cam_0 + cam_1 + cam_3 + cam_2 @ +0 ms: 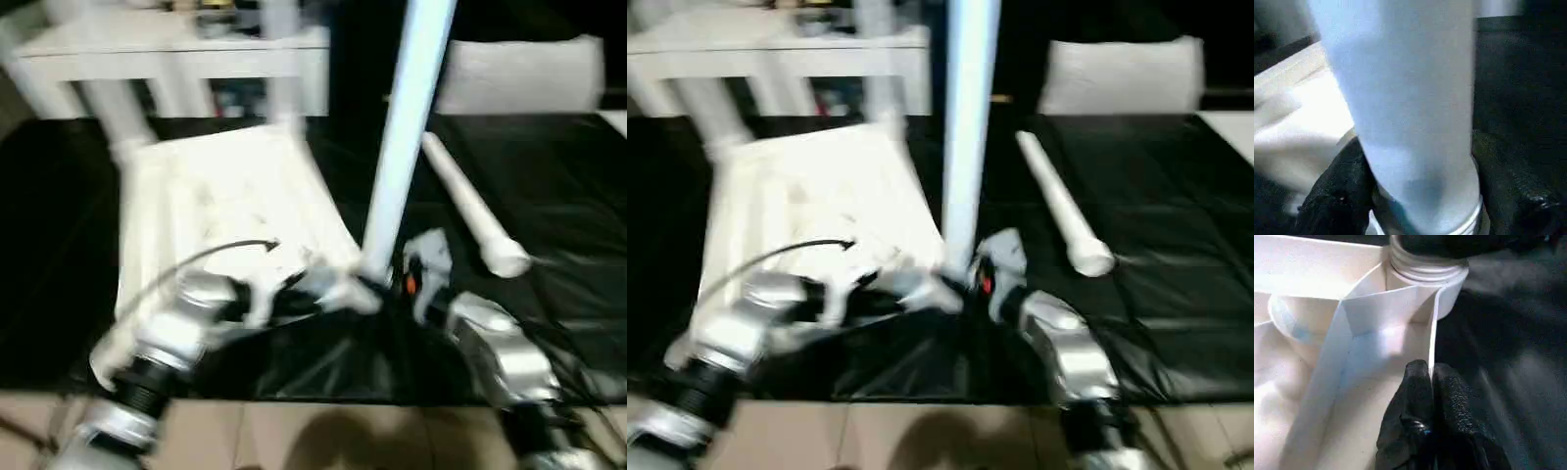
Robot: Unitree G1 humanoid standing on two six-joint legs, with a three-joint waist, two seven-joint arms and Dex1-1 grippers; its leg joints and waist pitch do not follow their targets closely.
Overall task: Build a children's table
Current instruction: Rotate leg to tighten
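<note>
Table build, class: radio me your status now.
Left claw shut on tabletop rim. Right claw shut on upright leg, base at near corner socket. Spare leg lying alongside; nothing blocking.

Motion-blurred head views, blown-out glare on tabletop (225, 196), dim surroundings

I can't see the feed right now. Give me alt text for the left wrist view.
The left gripper's two black fingers are pinched shut on the thin side rim of the white plastic rectangular tabletop, which lies ribbed underside up. Just beyond them, a round threaded corner socket rises from the tabletop's corner, beside the black table cover.
</note>
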